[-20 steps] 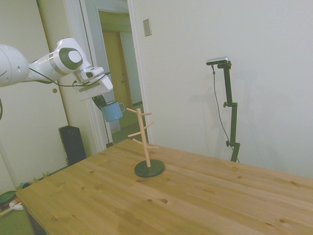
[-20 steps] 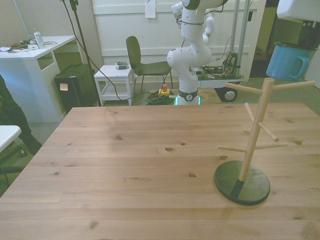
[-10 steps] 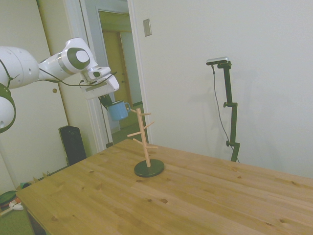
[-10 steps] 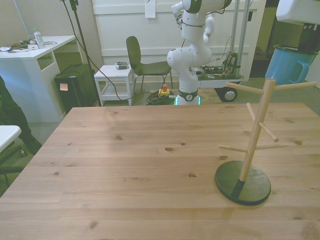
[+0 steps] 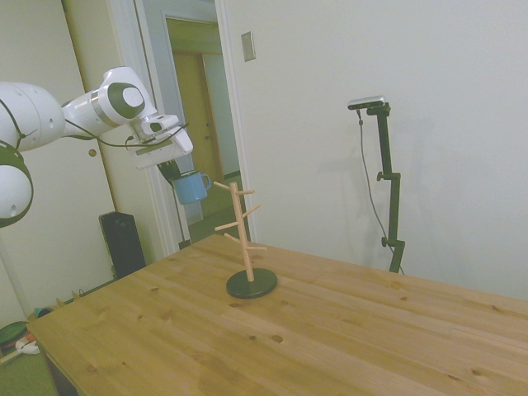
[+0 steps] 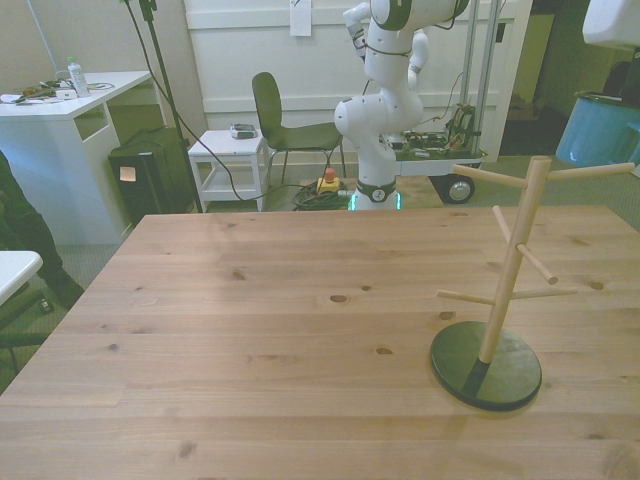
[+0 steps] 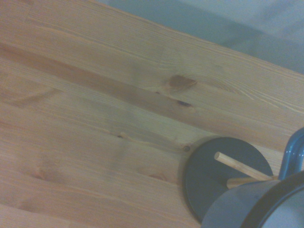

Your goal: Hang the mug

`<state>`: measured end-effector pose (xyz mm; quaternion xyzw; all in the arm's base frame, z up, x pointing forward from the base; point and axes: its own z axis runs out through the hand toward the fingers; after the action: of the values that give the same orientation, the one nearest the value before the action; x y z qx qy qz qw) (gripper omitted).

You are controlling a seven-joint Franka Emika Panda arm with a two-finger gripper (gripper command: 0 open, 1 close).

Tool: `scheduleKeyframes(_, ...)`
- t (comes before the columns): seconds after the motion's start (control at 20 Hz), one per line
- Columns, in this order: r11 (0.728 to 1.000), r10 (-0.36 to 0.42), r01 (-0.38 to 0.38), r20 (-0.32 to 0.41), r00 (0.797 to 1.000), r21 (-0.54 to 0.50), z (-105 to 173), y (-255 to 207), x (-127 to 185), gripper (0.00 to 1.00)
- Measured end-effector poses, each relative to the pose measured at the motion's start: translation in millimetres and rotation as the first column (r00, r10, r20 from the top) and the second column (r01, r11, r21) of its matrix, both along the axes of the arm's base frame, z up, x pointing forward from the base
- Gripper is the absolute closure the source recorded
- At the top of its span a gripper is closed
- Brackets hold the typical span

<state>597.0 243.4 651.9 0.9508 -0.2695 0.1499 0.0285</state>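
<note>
From my station I saw the gripper (image 5: 172, 171) high in the air beyond the table's (image 5: 330, 330) far corner in the side view, its dark fingers closed on the rim of the mug (image 5: 190, 188). The mug hung upright below it, well above the tabletop, handle turned toward the wooden rack (image 5: 241, 223). The mug was beside the tip of the rack's top peg (image 5: 220, 186) but not on it, a small gap showing between handle and peg.

In the front view the mug (image 6: 603, 127) sat at the front view's right edge, partly cut off, just above the outer end of the long top peg (image 6: 592, 171). The rack (image 6: 508, 265) stood on a dark round base (image 6: 486, 365) near the front view's right side of the table (image 6: 250, 340), with shorter pegs sticking out lower down the post.

The wrist view showed the mug's (image 7: 266, 202) blurred rim and body close up, with the base (image 7: 213, 171) and one peg (image 7: 240, 166) beneath it.

Behind the table I noted a green chair (image 6: 285, 125), a small white side table (image 6: 232, 165) and a white desk (image 6: 70, 150).
</note>
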Motion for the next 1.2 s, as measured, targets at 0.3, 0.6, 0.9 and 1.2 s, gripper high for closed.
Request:
scheduleKeyframes(0.3,1.000,-0.015,0.015,-0.002,1.000,0.003,0.2,2.4,16.2,1.00)
scheduleKeyframes(0.6,1.000,-0.025,0.025,-0.001,1.000,0.010,1.4,1.0,24.8,1.00)
scheduleKeyframes(0.9,0.999,-0.045,0.045,0.001,0.999,0.011,1.5,-11.2,31.3,1.00)
scheduleKeyframes(1.2,0.997,-0.079,0.079,-0.005,0.997,0.007,1.3,-41.2,35.2,1.00)
